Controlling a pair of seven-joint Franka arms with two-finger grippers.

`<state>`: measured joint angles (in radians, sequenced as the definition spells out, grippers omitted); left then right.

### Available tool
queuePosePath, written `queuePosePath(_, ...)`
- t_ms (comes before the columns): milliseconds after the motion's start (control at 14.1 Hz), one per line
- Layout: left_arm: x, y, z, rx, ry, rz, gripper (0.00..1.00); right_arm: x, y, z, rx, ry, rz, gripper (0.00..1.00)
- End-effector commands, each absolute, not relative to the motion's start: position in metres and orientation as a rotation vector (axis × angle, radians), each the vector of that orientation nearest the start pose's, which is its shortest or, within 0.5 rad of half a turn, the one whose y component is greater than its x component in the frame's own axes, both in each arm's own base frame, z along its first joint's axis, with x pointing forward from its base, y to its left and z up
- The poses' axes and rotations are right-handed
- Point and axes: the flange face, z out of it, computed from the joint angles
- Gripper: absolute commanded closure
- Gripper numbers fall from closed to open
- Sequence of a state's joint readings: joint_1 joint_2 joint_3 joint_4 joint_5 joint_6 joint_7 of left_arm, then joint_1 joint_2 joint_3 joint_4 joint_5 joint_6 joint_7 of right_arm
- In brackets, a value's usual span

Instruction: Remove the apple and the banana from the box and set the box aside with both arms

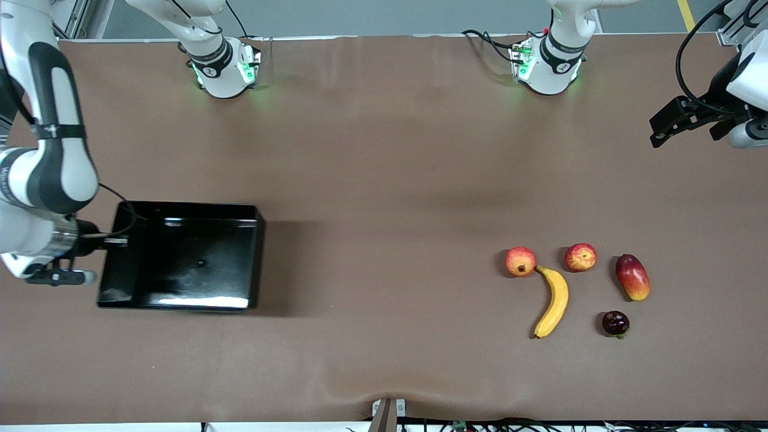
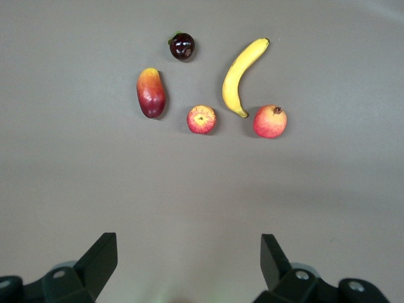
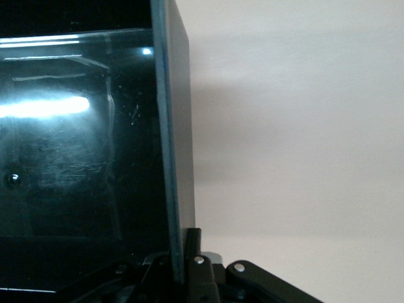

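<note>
Banana [image 1: 553,302] lowest; right end effector [image 3: 183,265] clamps box wall [image 3: 170,126]; left end effector [image 2: 189,265] agape.

— Wide tabletop under a matte brown cloth [image 1: 384,180], faintly rippled along the edge nearest the front camera.
— Past the cloth's top edge?
— Strip of grey floor [image 1: 390,15], crossed by a slanted yellow line [image 1: 686,13].
— Light?
— Soft, from overhead; dim shadows only.
— Lowest edge?
— Tangled black cables [image 1: 540,425].

Tray [image 1: 180,258] at right arm's end; nothing at left arm's.
</note>
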<state>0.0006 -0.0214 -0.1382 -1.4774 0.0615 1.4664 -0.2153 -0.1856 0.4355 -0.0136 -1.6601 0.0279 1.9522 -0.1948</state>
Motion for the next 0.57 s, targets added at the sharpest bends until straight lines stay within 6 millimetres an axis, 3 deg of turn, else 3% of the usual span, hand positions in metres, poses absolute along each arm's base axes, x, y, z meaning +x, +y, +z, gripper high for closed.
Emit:
queuePosePath(0, 0.521, -0.067, 0.676, -3.094, -0.100, -0.025, 0.00, 0.637, -0.186, 0.318, -3.092, -0.073, 0.163, 1.00)
queuePosePath(142, 0.522, -0.068, 0.675, -3.096, -0.098, -0.023, 0.00, 0.631, -0.227, 0.295, -3.081, -0.130, 0.118, 1.00)
queuePosePath(283, 0.523, -0.068, 0.671, -3.094, -0.097, -0.009, 0.00, 0.622, -0.247, 0.282, -3.076, -0.085, 0.136, 1.00)
queuePosePath(425, 0.522, -0.067, 0.665, -3.092, -0.102, 0.012, 0.00, 0.604, -0.279, 0.239, -3.035, 0.006, 0.218, 1.00)
queuePosePath(496, 0.522, -0.068, 0.664, -3.092, -0.097, 0.015, 0.00, 0.600, -0.283, 0.225, -3.015, 0.030, 0.231, 1.00)
